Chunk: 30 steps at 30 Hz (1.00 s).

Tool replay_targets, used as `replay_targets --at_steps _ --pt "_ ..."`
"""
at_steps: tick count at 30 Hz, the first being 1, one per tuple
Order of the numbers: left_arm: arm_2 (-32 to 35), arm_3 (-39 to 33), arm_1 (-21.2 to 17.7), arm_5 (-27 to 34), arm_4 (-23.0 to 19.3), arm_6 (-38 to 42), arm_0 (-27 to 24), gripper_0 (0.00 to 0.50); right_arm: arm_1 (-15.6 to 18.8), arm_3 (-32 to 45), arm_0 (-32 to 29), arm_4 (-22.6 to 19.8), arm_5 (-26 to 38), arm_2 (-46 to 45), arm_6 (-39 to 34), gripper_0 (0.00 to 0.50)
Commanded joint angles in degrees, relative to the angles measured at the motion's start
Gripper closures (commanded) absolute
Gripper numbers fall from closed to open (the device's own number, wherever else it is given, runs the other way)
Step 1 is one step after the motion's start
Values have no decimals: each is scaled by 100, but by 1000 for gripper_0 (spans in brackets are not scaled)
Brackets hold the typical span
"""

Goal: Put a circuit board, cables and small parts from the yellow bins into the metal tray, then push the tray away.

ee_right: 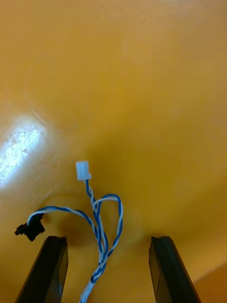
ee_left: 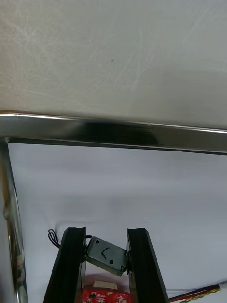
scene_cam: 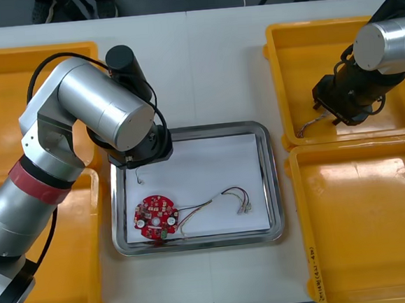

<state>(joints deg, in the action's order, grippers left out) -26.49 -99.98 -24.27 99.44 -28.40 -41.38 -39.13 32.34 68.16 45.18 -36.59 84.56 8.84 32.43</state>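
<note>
Left end effector (ee_left: 106, 230) is pinching one small metal part (ee_left: 106, 256) over the metal tray (scene_cam: 271, 181); right end effector (ee_right: 108, 238) is hanging spread wide over one blue-white cable (ee_right: 97, 213).

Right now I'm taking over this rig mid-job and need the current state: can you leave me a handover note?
Left gripper: shut on a small metal part, over the metal tray near its far left corner.
Right gripper: open, fingers either side of the blue and white cable lying in the far right yellow bin.
Done: circuit board and red and yellow cable lie in the tray.
Left: release the part, bring the blue and white cable, push the tray away.
</note>
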Motion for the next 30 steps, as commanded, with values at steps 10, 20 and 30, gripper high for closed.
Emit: replay_targets --at_steps 10,20,30 --pt "-49 -65 124 -241 353 -520 415 497 -61 -40 219 -121 -115 258 -61 385" --pt "-49 -74 133 -311 388 -520 450 0 124 -31 245 -86 -115 -5 124 500" --pt "136 -496 124 67 485 -581 450 0 414 -40 342 -24 -106 -260 581 500"
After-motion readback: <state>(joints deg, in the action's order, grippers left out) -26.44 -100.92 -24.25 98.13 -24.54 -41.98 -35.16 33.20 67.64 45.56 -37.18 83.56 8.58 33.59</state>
